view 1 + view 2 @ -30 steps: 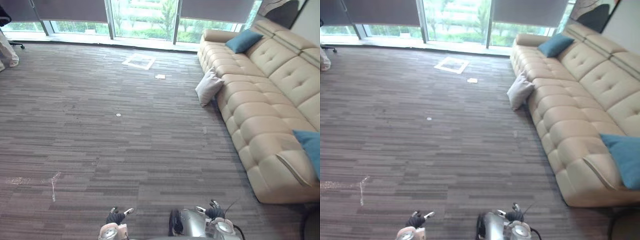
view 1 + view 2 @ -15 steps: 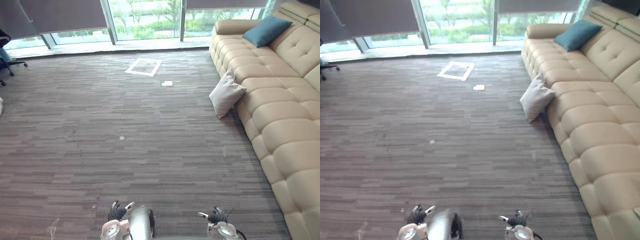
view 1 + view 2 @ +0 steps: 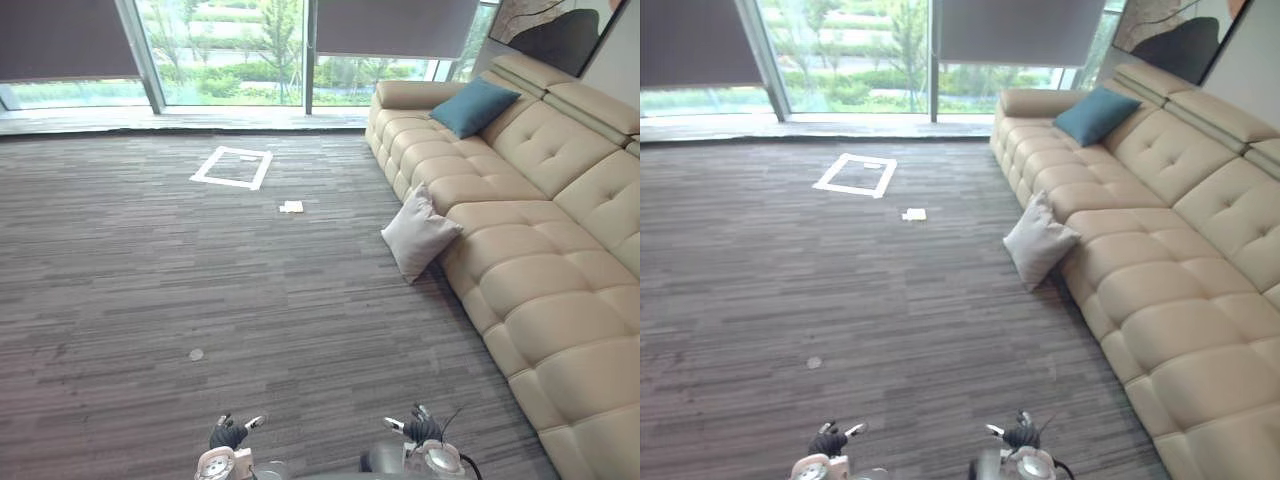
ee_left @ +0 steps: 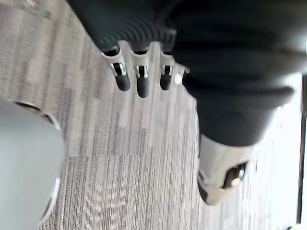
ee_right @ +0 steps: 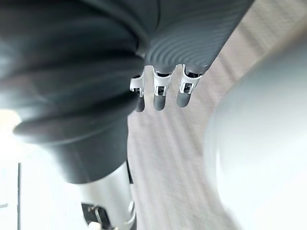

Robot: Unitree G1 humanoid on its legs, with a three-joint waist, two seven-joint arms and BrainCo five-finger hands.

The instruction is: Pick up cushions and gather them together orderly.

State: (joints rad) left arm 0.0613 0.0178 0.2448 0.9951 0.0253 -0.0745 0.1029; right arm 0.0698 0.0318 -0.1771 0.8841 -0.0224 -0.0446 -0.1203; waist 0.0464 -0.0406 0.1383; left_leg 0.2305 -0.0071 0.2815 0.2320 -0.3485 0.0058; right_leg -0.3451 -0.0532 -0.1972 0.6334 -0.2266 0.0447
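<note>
Carpeted floor: grey, across the room. Beige sofa: right side, running near to far. Teal cushion: on the sofa's far end. Pale grey cushion: on the floor, leaning against the sofa front. Left hand and right hand: near, fingers straight, holding nothing. Step, as judged: approach. Next: walk to the grey cushion and reach down for it.

I am in a lounge, likely an office one: a long beige sofa on grey carpet tiles, floor-to-ceiling windows with roller blinds, a painting.
</note>
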